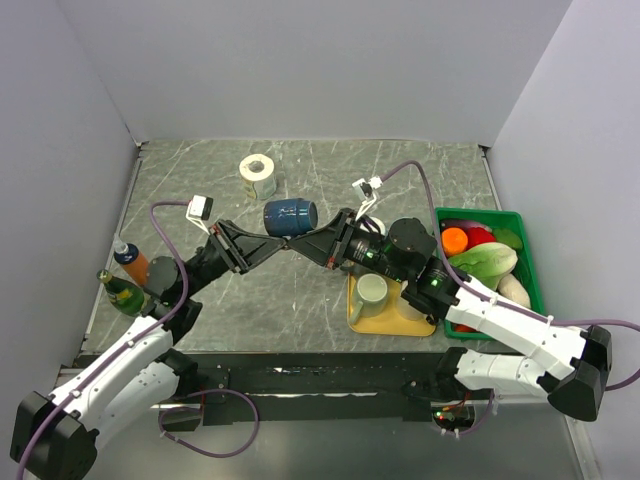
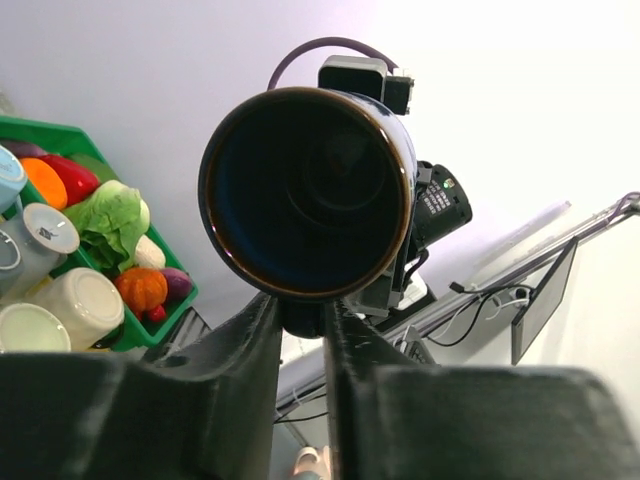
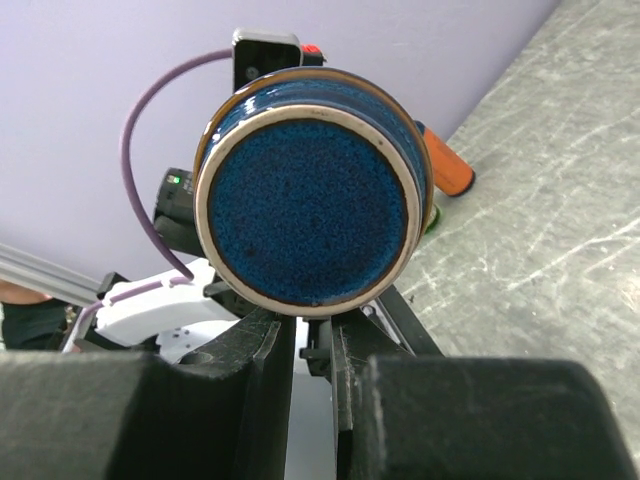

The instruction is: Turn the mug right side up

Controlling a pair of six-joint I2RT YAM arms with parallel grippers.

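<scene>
**Left gripper (image 2: 300,318) and right gripper (image 3: 314,335) share the mug (image 1: 288,215), half turned**

Both sets of fingers are pressed nearly together under the mug, apparently pinching its handle. It hangs above the table (image 1: 200,185) on its side, mouth toward the left arm and base toward the right. Lifting looks done. Turning it mouth-up and setting it down remain.

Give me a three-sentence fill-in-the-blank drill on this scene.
1. The blue mug is tipped on its ___.
2. Its open mouth faces the ___ wrist camera.
3. The vegetables sit in a ___ bin.
Missing words: side; left; green.
</scene>
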